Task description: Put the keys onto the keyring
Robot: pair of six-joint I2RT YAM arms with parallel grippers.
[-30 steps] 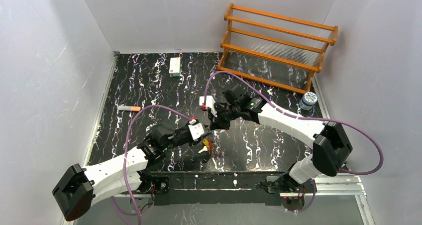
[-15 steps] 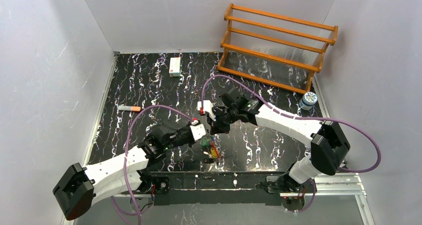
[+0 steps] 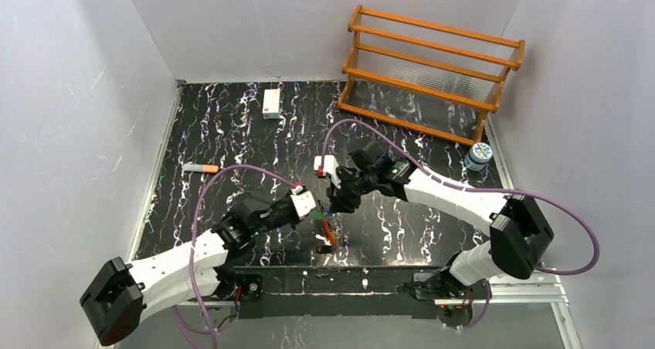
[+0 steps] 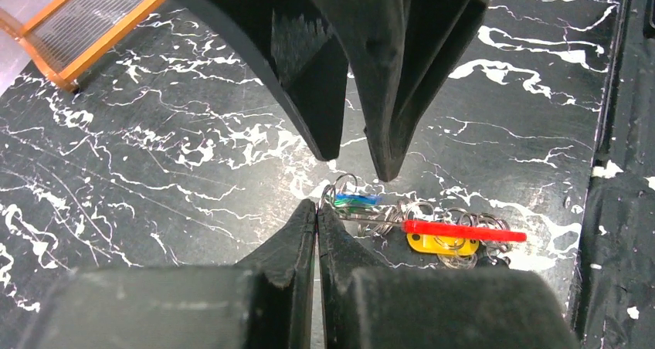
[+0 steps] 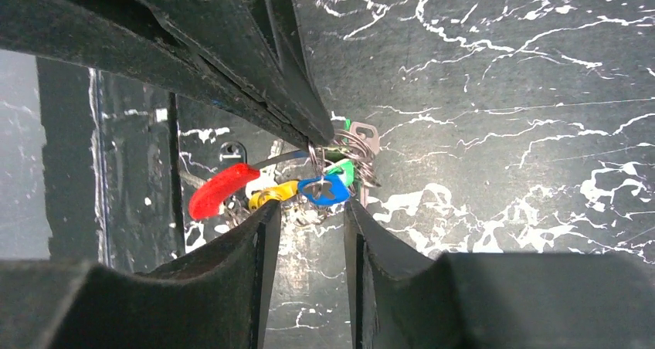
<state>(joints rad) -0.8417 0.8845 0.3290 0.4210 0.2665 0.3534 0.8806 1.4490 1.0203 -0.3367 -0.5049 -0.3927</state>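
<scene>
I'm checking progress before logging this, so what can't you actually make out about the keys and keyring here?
Whether the blue-tagged key and green-tagged key are threaded on the keyring: right wrist view, tangled rings overlap.
Where the loop enters the left gripper: left wrist view, its shut fingers cover it.
Any key detail: top external view, too small.

Brought the right gripper point(image 3: 334, 204) down and slightly away from the left gripper point(image 3: 313, 210), tips still almost meeting. Swung the thin metal keyring with a red plastic segment point(image 3: 325, 230) slightly rightward, then back a touch.
</scene>
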